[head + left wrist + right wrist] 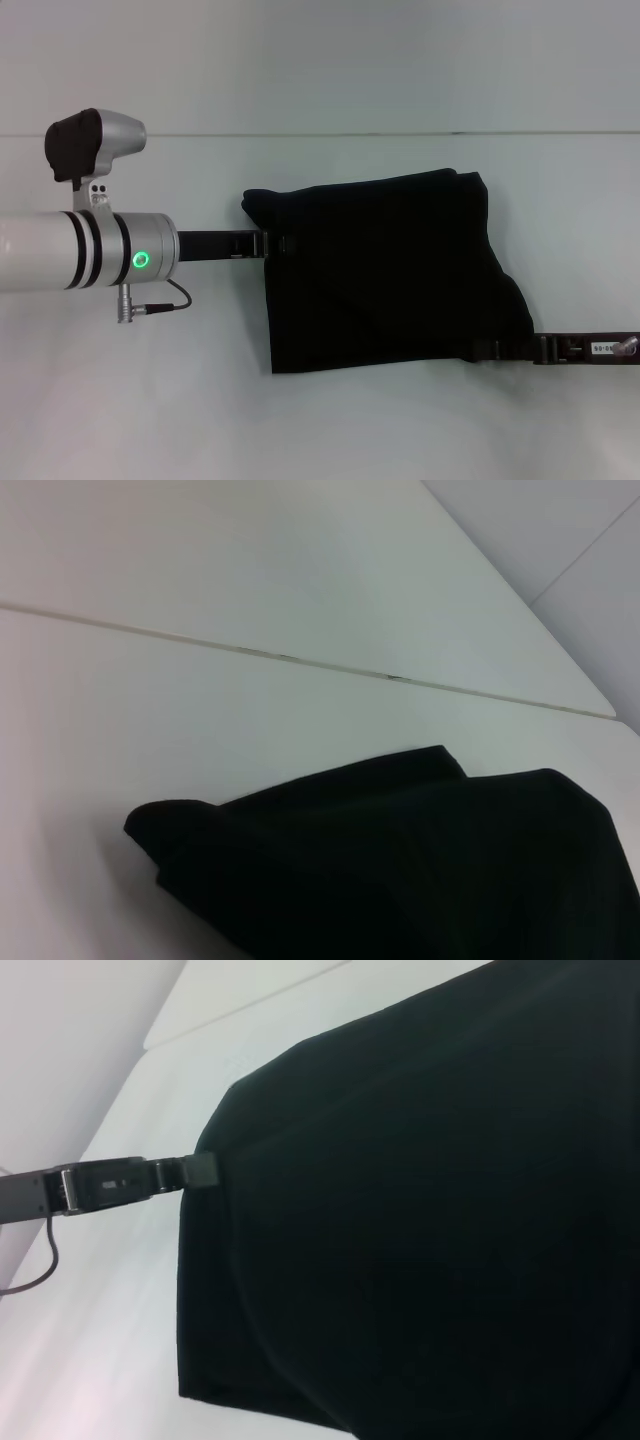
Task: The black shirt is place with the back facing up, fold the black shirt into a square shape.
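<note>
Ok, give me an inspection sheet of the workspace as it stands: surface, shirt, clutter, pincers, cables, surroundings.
Surface: white table, with a thin seam line across its far part.
Job's things: black shirt lies already folded into a rough rectangle, edges uneven, one corner bulging at its far left.
Clutter: nothing seen.
Grippers: left pincer reaches in to the shirt's left edge; right pincer is at the shirt's near right corner. The left is clamped on fabric; whether the right is cannot be told.
Cables: one thin black cable loops under the left wrist, off the shirt.
Surroundings: pale wall behind the table.
</note>
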Motion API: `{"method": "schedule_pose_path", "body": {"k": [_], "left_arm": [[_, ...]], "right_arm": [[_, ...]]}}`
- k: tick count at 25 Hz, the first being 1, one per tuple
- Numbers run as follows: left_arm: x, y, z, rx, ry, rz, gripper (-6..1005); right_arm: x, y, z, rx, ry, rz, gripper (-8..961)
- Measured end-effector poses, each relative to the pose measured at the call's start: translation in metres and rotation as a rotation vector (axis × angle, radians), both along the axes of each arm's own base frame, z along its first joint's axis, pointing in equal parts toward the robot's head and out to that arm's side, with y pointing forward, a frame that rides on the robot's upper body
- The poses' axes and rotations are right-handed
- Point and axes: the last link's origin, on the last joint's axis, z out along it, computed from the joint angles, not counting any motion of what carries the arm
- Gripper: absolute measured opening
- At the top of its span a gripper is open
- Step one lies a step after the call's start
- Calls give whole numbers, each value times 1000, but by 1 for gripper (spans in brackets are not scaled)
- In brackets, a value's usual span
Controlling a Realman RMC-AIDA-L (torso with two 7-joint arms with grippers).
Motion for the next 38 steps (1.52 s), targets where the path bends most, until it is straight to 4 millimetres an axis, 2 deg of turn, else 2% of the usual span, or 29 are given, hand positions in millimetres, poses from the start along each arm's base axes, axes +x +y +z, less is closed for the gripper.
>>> {"method": "schedule_pose_path", "body": {"k": [13,20,31,38], "left_arm": [[0,0,0,0,1,-1,89],[0,0,0,1,3,-3,89],[0,1,1,7,5,-1,89],[-1,1,1,9,5,0,89]], "right_arm": [[4,-2,-5,-5,-5,-44,413],[0,1,-11,6,-3,-43,412],[-1,6,-12,62,18,-72,339],[-6,9,-16,67,24,-57,135]]}}
